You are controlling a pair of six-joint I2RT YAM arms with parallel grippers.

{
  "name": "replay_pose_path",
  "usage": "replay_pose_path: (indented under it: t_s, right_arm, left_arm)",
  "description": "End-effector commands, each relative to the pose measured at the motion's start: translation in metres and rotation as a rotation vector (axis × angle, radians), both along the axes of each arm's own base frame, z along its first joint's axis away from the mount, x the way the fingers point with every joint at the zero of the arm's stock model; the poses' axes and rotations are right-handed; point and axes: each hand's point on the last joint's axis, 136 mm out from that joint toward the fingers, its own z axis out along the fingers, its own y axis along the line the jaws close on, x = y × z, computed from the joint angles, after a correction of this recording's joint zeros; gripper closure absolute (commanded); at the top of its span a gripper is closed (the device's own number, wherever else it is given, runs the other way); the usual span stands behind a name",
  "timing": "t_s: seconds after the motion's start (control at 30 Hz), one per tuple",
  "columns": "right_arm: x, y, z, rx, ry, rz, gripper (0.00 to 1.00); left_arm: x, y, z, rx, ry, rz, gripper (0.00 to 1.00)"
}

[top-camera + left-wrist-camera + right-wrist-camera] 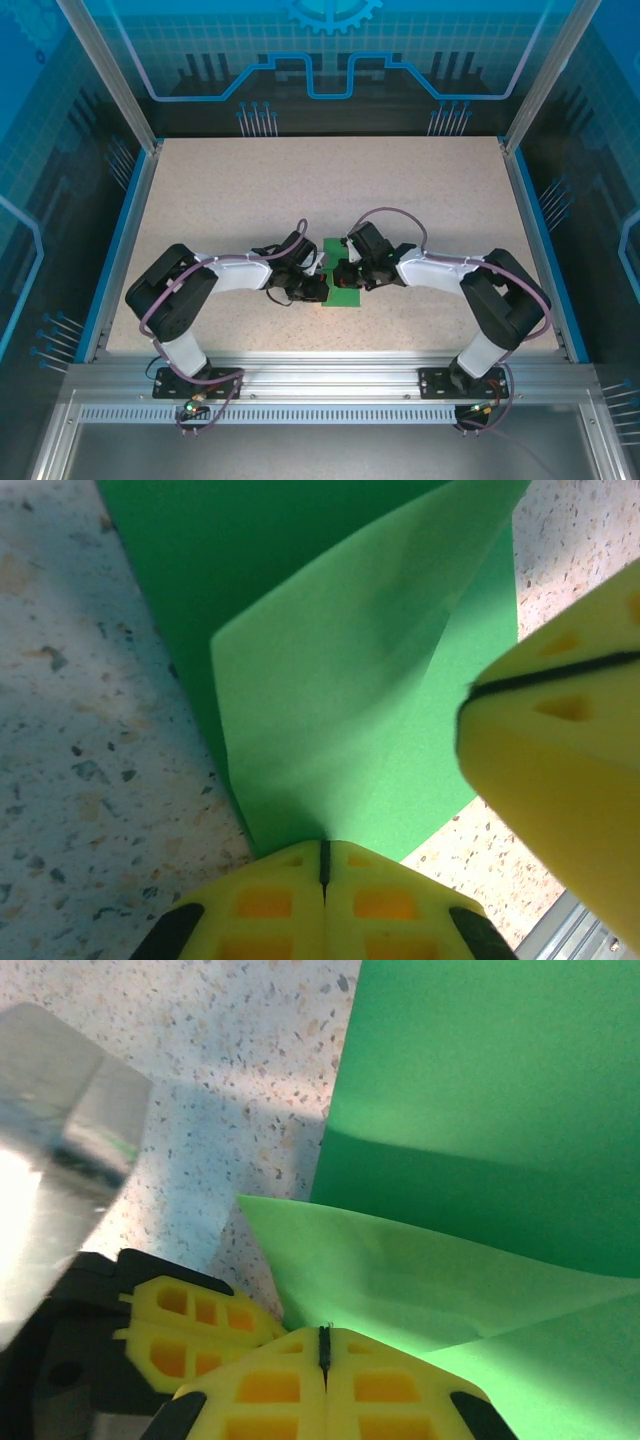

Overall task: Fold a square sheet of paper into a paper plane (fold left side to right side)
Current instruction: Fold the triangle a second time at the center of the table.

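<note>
The square sheet of paper [345, 296] is bright green and lies at the table's middle, between both grippers. My left gripper [322, 288] is shut on the sheet's near edge. In the left wrist view its yellow fingertips [324, 855] pinch a raised flap of the sheet [340, 700], which stands up off the flat part. My right gripper [352, 272] is shut on the same flap; its tips [323, 1338] hold a lifted fold of the sheet [430, 1270]. The two grippers almost touch: the right fingers [560, 760] crowd the left wrist view, and the left fingers [190, 1330] sit beside the right ones.
The speckled beige table [240, 190] spreads wide around the sheet. A blue rim [128, 235] and metal posts border it. An aluminium rail [320, 375] runs along the near edge by the arm bases.
</note>
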Motion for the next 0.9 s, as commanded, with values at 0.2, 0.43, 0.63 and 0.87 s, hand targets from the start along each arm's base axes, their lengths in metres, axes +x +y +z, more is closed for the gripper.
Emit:
replay_pose_path:
  t_s: [0.2, 0.43, 0.63, 0.87]
  right_arm:
    - [-0.006, 0.01, -0.015, -0.009, 0.042, 0.022, 1.0]
    - [-0.007, 0.001, -0.027, -0.073, 0.061, 0.018, 1.0]
    - [-0.01, -0.015, -0.04, -0.159, 0.074, 0.016, 1.0]
    - [-0.003, -0.026, -0.036, -0.171, 0.057, 0.0, 1.0]
  left_arm:
    - [-0.007, 0.012, -0.014, 0.061, 0.048, 0.013, 1.0]
    - [-0.008, 0.014, -0.016, 0.071, 0.052, 0.012, 1.0]
    - [-0.008, 0.015, -0.016, 0.075, 0.053, 0.013, 1.0]
    - [-0.009, 0.015, -0.018, 0.08, 0.061, 0.01, 1.0]
